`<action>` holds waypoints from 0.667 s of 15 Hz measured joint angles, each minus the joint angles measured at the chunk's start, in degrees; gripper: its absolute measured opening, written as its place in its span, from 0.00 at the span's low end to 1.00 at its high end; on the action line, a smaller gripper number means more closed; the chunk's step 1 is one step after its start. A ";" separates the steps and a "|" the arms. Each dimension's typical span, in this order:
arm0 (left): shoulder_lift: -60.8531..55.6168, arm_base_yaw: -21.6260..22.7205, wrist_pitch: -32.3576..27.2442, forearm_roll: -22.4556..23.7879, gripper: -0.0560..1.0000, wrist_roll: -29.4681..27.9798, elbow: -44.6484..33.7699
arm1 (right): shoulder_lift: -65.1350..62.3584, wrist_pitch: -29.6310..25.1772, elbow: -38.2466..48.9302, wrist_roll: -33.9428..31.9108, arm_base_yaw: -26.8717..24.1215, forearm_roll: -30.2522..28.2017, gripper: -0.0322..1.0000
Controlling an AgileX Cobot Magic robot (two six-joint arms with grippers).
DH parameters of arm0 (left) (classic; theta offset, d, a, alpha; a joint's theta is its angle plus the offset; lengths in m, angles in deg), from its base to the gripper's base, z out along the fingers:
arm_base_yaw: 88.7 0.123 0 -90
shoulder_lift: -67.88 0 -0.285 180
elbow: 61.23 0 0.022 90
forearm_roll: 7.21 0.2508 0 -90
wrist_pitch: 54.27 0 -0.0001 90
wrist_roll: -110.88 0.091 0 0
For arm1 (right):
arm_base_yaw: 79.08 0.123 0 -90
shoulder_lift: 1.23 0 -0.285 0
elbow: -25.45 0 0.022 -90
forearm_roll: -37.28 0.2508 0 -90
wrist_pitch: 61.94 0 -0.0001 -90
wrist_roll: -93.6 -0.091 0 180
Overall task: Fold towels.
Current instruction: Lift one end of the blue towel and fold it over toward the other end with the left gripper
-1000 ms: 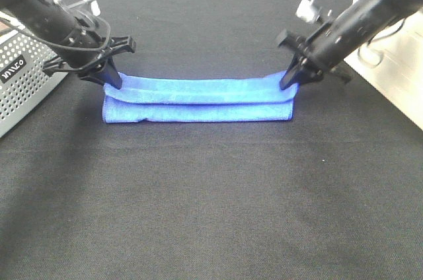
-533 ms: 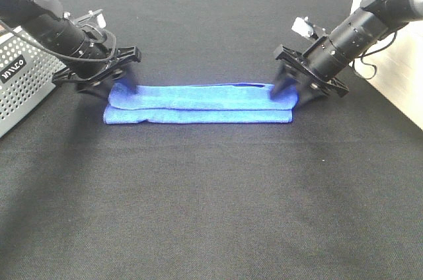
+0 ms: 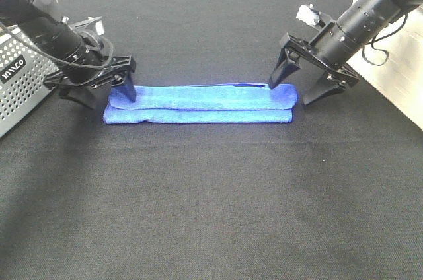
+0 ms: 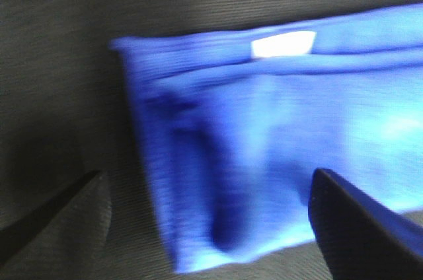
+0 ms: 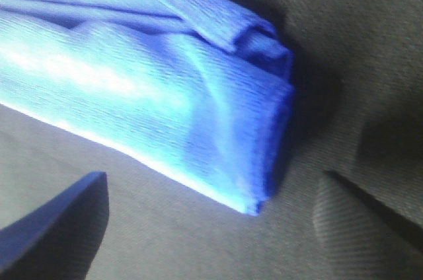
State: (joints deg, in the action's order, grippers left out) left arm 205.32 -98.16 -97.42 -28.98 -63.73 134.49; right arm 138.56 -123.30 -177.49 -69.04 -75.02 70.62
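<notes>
1. From above: the folded blue towel [image 3: 198, 104] lies on the black table [image 3: 211, 201]; left end effector [image 3: 108, 98] and right end effector [image 3: 289, 94] both stand apart at its ends
2. Left wrist: a white tag [image 4: 283, 43] shows on the towel
3. Right wrist: the towel's end lies between parted fingers [image 5: 53, 220]

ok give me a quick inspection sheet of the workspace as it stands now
surface: black cloth covering the table, flat, no spills seen
job's things: one blue towel folded into a long narrow strip and lying flat; white tag showing near its left end
clutter: grey perforated basket at the left edge, partly out of frame, contents not visible
grippers: left gripper open over the towel's left end; right gripper open over its right end; neither is holding it
cables: black cable looped by the left arm; dark lead hanging off the right arm
surroundings: pale surface beyond the right edge
</notes>
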 joint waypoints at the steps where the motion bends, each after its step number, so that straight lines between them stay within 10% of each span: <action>1: 0.00 0.00 0.17 0.46 0.79 -1.20 0.00 | 0.00 0.00 0.00 0.00 0.00 -0.17 0.80; 10: 2.41 0.00 4.35 0.29 0.79 -1.83 0.17 | 0.00 1.72 0.00 0.00 0.00 -0.40 0.80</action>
State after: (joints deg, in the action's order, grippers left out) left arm 207.73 -98.16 -93.06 -28.70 -65.57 134.66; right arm 138.56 -121.59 -177.49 -69.04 -75.02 70.22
